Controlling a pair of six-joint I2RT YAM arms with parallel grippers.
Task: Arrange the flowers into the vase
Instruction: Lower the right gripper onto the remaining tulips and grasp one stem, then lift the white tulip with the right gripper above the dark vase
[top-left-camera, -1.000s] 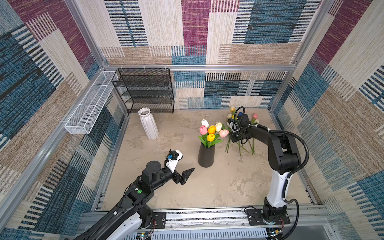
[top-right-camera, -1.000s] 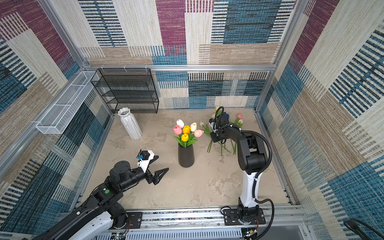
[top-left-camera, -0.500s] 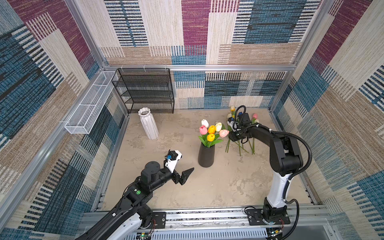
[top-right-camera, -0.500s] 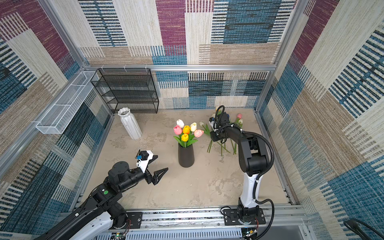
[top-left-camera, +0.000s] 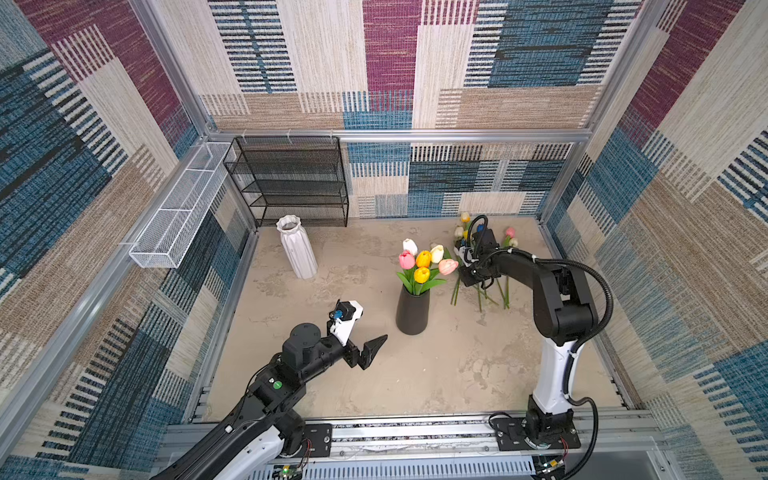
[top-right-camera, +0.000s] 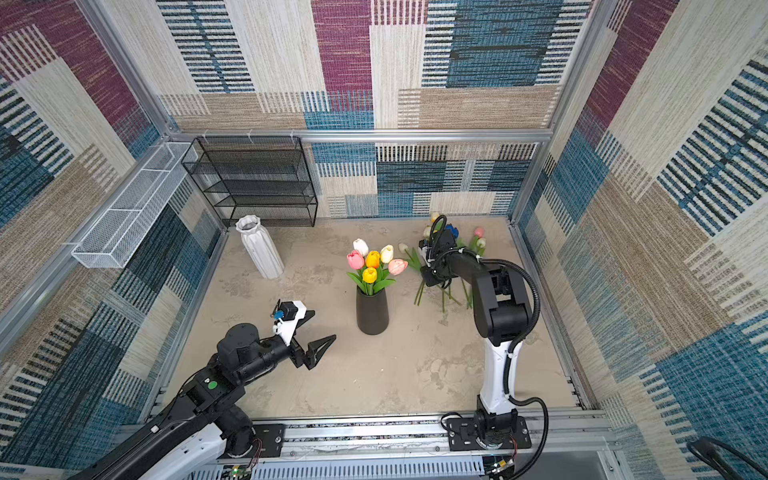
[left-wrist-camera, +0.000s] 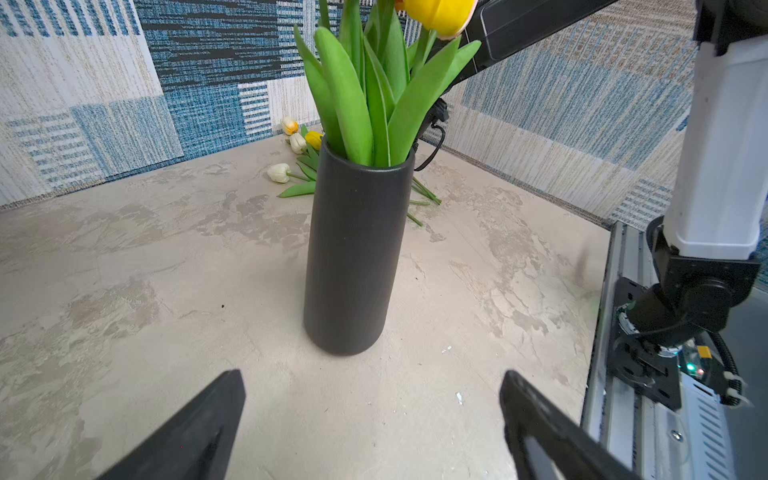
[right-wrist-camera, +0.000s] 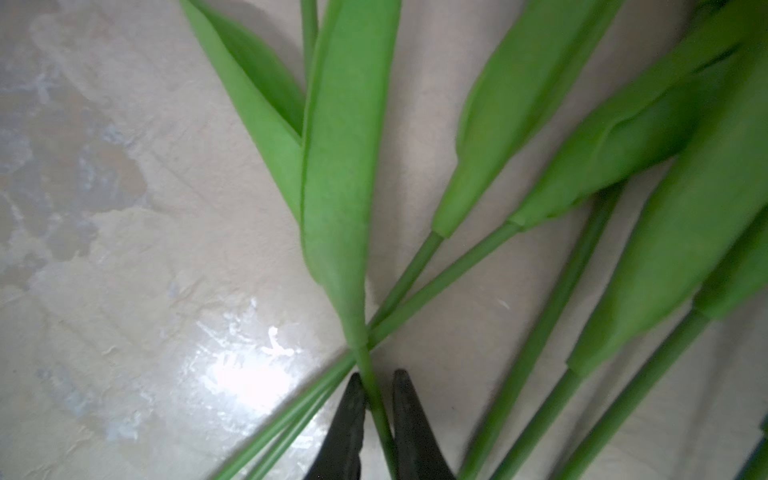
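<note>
A black vase stands mid-table with several tulips upright in it. More flowers lie loose on the table behind and to the right of it, heads toward the back wall. My right gripper is down on that pile. In the right wrist view its jaws are closing on one green stem just below a broad leaf. My left gripper hovers open and empty, in front and to the left of the vase.
A white ribbed vase stands at the back left, before a black wire shelf. A white mesh basket hangs on the left wall. The right arm's post and the base rail line the front edge.
My right gripper has shifted slightly over the loose flowers. The left arm has barely moved and stays open.
</note>
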